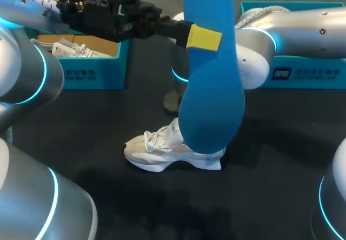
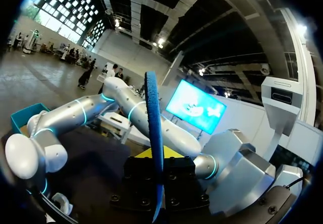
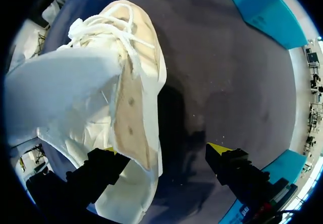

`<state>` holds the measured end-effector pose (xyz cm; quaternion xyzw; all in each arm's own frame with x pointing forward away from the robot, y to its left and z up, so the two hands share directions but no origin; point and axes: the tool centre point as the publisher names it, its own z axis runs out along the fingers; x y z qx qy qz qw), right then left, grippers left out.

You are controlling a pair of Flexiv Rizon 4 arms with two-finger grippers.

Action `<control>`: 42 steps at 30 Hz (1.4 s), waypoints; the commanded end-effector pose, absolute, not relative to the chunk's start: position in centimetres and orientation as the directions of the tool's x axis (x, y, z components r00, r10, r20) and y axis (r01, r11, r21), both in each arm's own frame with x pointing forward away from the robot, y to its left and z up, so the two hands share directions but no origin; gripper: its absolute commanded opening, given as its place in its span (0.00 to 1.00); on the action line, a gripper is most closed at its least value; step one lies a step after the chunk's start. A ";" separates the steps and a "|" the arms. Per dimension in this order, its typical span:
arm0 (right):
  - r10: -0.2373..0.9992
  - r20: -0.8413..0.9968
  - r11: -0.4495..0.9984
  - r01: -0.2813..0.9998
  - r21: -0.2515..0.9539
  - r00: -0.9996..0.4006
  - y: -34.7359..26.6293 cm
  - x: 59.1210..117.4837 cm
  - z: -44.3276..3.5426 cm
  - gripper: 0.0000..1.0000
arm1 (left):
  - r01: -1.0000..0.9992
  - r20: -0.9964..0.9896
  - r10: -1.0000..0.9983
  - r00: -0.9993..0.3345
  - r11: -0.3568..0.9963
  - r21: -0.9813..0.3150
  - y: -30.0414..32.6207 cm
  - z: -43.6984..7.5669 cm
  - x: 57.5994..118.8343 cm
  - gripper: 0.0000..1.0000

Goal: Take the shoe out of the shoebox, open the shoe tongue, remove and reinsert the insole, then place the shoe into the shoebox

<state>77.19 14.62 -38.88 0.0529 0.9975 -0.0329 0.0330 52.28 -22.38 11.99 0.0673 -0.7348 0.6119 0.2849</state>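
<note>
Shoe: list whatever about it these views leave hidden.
Head view: the insole hides the heel end of the shoe, and the right gripper.
Right wrist view: one finger covers part of the shoe; its inside shows only in part.
Left wrist view: only a bit of the shoe; the insole, edge-on in the left gripper, shows neither face.

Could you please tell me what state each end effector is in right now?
Left end effector: shut on the blue insole.
Right end effector: open, with the shoe by one finger.
</note>
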 end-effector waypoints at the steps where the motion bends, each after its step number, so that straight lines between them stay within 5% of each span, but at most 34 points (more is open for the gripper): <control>1: 0.105 -0.070 0.992 0.109 -0.056 -0.992 14.0 77.2 -38.7 1.00 | -0.448 0.501 0.251 -0.828 0.240 -0.861 -22.6 11.9 52.3 0.00; 2: 0.106 -0.070 0.992 0.111 -0.056 -0.992 14.0 77.2 -38.7 1.00 | -0.448 0.501 0.251 -0.828 0.240 -0.861 -22.6 11.9 52.3 0.00; 4: 0.108 -0.071 0.992 0.113 -0.057 -0.992 14.0 77.2 -38.7 0.41 | -0.448 0.501 0.251 -0.828 0.240 -0.861 -22.6 11.9 52.3 0.00; 6: 0.109 -0.067 0.992 0.113 -0.056 -0.992 14.0 77.2 -38.9 0.02 | -0.448 0.501 0.251 -0.828 0.240 -0.861 -22.6 11.9 52.3 0.00; 25: 0.222 -0.083 0.972 0.228 -0.061 -0.971 13.5 75.5 -37.9 0.00 | -0.448 0.501 0.251 -0.828 0.240 -0.861 -22.6 11.9 52.3 0.00; 42: 0.625 -0.048 0.779 0.627 -0.025 -0.779 12.6 72.1 -34.2 0.00 | -0.448 0.501 0.251 -0.828 0.240 -0.861 -22.6 11.9 52.3 0.00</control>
